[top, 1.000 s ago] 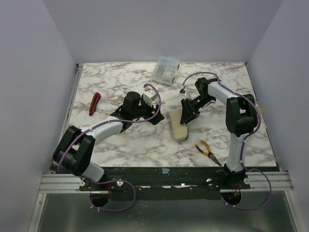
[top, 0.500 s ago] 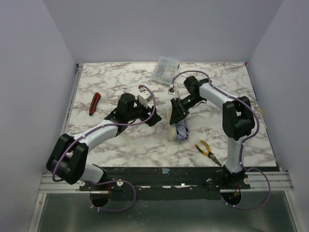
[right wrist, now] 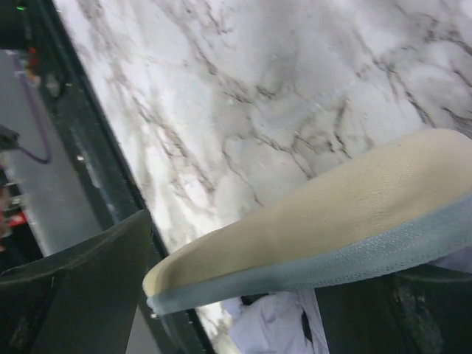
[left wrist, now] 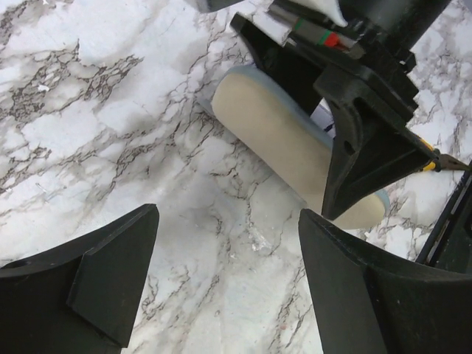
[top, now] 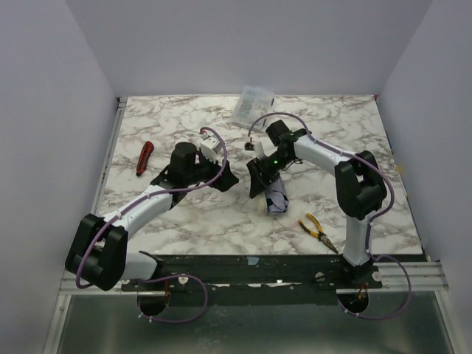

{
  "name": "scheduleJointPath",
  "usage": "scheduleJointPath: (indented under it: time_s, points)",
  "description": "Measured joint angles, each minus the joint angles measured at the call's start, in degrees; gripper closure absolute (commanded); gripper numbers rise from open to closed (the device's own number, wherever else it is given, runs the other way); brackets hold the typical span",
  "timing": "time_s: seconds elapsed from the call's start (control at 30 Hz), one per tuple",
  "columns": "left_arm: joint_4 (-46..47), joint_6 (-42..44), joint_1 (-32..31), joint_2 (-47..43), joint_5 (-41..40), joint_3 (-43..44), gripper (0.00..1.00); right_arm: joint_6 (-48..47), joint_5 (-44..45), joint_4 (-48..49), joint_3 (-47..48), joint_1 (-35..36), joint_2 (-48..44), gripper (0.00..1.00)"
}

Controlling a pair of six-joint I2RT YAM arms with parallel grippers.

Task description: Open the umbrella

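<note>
The umbrella lies mid-table. Its folded lavender fabric [top: 275,200] shows below my right gripper [top: 259,179], which is shut on the cream, blue-edged cover end [top: 265,177] and holds it tilted off the marble. In the right wrist view the cream cover [right wrist: 332,214] runs between the jaws of the right gripper [right wrist: 236,295], with lavender fabric [right wrist: 280,324] underneath. My left gripper [top: 223,181] is open and empty just left of the umbrella. In the left wrist view the left gripper [left wrist: 228,273] hovers over bare marble, with the cream cover [left wrist: 280,140] beyond it. Shaft and handle are hidden.
A clear plastic box [top: 253,107] stands at the back. A red-handled tool [top: 144,157] lies at the left. Yellow-handled pliers [top: 316,230] lie near the front right, close to the umbrella's near end. Pale walls enclose the table.
My right gripper has moved left with the cream cover end, tilting it, and lavender fabric has come into view. My left gripper has drawn back to the left.
</note>
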Motion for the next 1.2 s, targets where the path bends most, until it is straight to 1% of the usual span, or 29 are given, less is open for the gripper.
scheduleJointPath:
  time_s: [0.17,0.3,0.37,0.47,0.57,0.6,0.67,0.77,0.8,0.83,0.87,0.93,1.0,1.07,1.2]
  points:
    - [-1.5,-0.4,0.1,0.0,0.0,0.0,0.21,-4.9,6.1,0.8,-3.0,0.0,-6.0,0.13]
    - [-2.2,-0.3,0.2,0.3,0.0,0.2,0.21,-7.5,6.7,0.9,-3.1,0.0,-10.8,0.13]
    - [-2.3,-0.3,0.2,0.8,0.0,0.4,0.23,-7.9,5.5,0.8,-3.1,0.0,-11.9,0.16]
    - [-2.3,-0.7,0.2,1.6,0.2,1.1,0.25,-7.8,2.5,0.8,-3.1,0.0,-11.4,0.23]
    - [-2.2,-1.7,0.2,2.9,0.2,2.7,0.26,-7.0,0.3,1.2,-3.2,0.0,-9.8,0.34]
    - [-2.2,-1.9,0.2,3.1,0.2,3.0,0.27,-6.6,-0.2,1.8,-3.4,0.0,-9.1,0.36]
    - [-2.1,-2.8,0.2,3.7,0.2,3.7,0.27,-5.8,-0.8,2.9,-3.9,0.1,-8.0,0.39]
    - [-2.1,-3.5,0.2,4.3,0.1,4.3,0.28,-5.1,-0.8,4.3,-4.2,0.9,-6.8,0.39]
    - [-2.1,-3.6,0.2,4.5,0.0,4.4,0.28,-4.9,-0.8,4.7,-4.2,1.4,-6.5,0.39]
    - [-2.2,-3.8,0.2,4.6,-0.1,4.4,0.28,-4.9,-0.8,5.0,-4.2,1.9,-6.4,0.37]
    - [-2.3,-3.9,0.2,4.9,-0.4,4.4,0.28,-4.9,-0.8,5.2,-4.2,2.4,-6.3,0.31]
    - [-2.6,-3.9,0.2,5.2,-0.8,4.5,0.25,-5.0,-0.6,5.2,-4.2,3.0,-6.3,0.24]
    - [-3.1,-3.9,0.2,5.5,-1.2,4.6,0.24,-5.5,0.0,5.1,-4.3,3.4,-6.6,0.19]
    - [-3.7,-3.8,0.2,5.6,-1.7,4.7,0.24,-6.1,1.1,5.0,-5.0,3.5,-8.0,0.17]
    - [-4.2,-3.5,0.2,5.6,-2.1,4.7,0.24,-6.6,4.1,4.9,-6.7,3.5,-13.3,0.17]
